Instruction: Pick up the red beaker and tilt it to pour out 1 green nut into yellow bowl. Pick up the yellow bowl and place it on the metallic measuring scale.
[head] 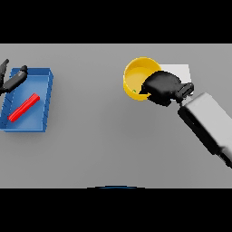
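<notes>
The grey table (104, 145) fills the frame. At left lies a blue tray (46, 97) with a red stick-like object (24, 108) resting diagonally inside. Right of centre, the robot's right arm reaches up from the lower right, its right hand (163, 88) curled around the near rim of the yellow bowl (136, 74), which partly overlaps the pale metallic scale (179, 70) behind. A tiny green nut (134, 91) lies in the bowl. At the far left edge, the left hand (11, 79) rests with fingers extended.

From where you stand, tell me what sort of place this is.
Probably a lab-style workbench for measuring tasks: a plain grey table, a blue tray holding a red beaker, and a yellow bowl gripped by the right hand beside a pale scale. Left hand rests at the tray.
</notes>
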Controlling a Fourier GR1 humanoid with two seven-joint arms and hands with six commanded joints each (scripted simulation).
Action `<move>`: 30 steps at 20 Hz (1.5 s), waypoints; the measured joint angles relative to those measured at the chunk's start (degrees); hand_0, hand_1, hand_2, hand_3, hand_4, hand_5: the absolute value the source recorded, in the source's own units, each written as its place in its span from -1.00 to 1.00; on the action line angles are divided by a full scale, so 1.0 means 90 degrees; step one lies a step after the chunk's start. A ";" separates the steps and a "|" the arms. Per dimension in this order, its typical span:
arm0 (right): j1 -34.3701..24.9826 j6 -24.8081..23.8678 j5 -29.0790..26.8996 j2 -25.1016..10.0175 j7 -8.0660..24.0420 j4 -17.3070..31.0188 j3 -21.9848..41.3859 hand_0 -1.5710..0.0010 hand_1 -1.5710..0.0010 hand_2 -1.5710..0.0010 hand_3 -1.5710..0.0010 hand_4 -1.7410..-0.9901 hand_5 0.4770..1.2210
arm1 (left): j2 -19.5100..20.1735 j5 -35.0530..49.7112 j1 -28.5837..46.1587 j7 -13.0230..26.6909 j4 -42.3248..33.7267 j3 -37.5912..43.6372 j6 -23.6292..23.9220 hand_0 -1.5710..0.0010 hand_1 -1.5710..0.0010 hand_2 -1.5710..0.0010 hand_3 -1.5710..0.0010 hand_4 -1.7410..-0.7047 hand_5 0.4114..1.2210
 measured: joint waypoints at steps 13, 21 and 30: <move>-0.0334 -0.1271 0.0227 -0.0273 -0.0394 0.2067 -0.0621 -1.00 -1.00 -0.93 -0.47 -1.00 1.00 | 0.0135 -0.0001 0.0059 0.0301 -0.0117 -0.0012 0.0067 1.00 1.00 1.00 1.00 0.97 -0.21; -0.0654 -0.1805 0.0266 0.0001 -0.0625 0.3653 -0.0880 -1.00 -1.00 -0.81 -0.72 -1.00 1.00 | 0.0071 -0.0002 0.0093 0.0241 -0.0084 -0.0010 0.0101 1.00 1.00 1.00 1.00 0.96 -0.26; -0.0822 -0.1619 0.0137 0.0196 -0.0658 0.4255 -0.1046 -0.44 -0.68 -0.69 -0.35 -0.89 1.00 | 0.0107 -0.0004 0.0085 0.0303 -0.0161 -0.0043 0.0056 1.00 1.00 1.00 1.00 0.95 -0.24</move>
